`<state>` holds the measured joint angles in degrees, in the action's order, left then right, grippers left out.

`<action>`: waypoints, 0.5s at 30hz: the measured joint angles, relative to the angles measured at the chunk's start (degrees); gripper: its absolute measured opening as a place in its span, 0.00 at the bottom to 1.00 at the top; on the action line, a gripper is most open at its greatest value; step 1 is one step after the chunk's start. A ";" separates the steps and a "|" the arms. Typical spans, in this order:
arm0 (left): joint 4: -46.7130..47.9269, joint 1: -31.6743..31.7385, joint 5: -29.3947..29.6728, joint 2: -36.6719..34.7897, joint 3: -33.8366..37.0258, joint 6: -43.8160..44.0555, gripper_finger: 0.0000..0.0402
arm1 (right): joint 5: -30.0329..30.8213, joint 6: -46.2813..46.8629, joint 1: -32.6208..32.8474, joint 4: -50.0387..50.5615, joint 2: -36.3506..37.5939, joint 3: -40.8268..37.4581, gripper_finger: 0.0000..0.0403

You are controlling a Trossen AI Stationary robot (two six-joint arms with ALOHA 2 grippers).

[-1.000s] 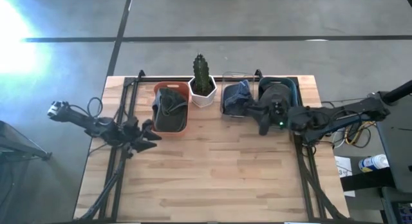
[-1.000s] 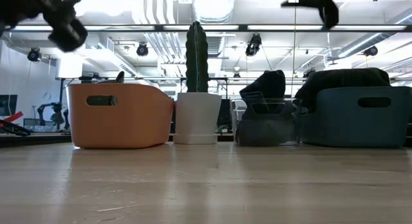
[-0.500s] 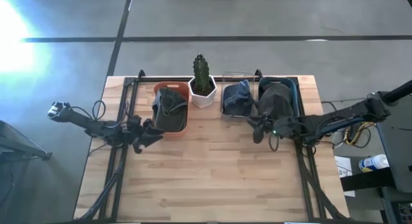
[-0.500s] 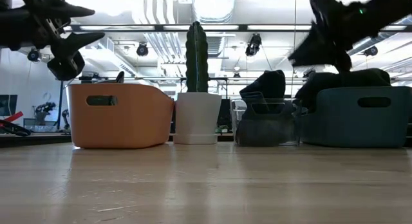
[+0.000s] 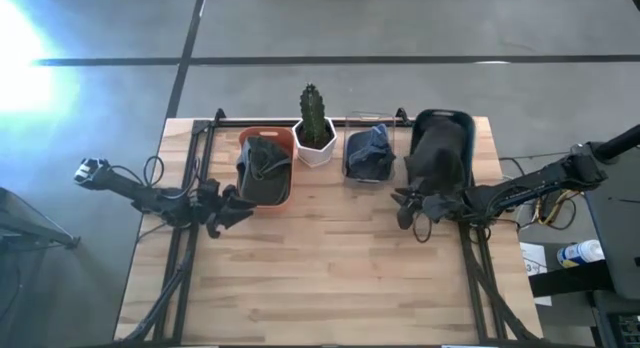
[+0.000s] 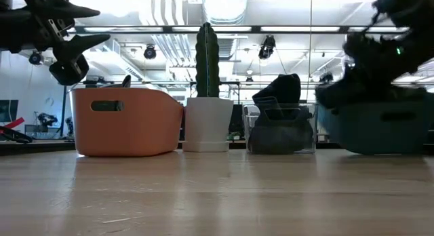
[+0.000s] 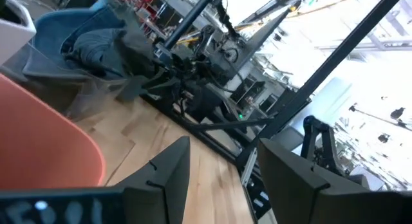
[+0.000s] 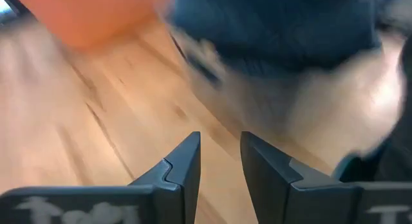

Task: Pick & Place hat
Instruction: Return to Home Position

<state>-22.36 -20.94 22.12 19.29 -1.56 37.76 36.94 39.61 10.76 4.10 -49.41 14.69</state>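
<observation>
Black caps (image 5: 262, 168) are sitting in the orange bin (image 5: 266, 132), upper centre of the overhead frame, and the blue cap (image 5: 370, 146) in the transparent bin (image 5: 347, 160) to its right. I am holding the left gripper (image 5: 243, 202), fingers wide, and the right gripper (image 5: 398, 208), fingers narrowly parted, empty just below the bins, apparently because sorting is done.

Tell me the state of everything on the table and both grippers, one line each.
Orange plastic bin: upright, holds a black cap.
Clear plastic bin: upright, holds a blue cap.
Dark teal bin: upright, holds a dark cap.
Cactus in white pot: upright.
Left gripper: open, empty, beside orange bin.
Right gripper: open, empty, before teal bin.
</observation>
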 joint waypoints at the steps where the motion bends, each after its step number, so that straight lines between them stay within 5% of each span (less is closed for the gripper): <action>1: 0.62 0.01 -0.37 -0.05 0.00 0.08 0.43 | -0.35 0.16 -0.01 1.07 -0.15 -0.31 0.26; 5: 1.90 -0.01 -3.90 -0.38 0.00 -3.94 0.43 | -0.73 0.47 -0.02 0.37 -0.22 0.00 0.24; 15: -0.85 5.80 -18.90 -10.20 -0.07 -33.39 0.43 | -0.50 0.23 -0.04 0.19 -0.20 -0.03 0.22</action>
<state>-23.21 -15.14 3.21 9.09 -1.63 4.37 36.43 39.83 10.72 4.29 -49.60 14.66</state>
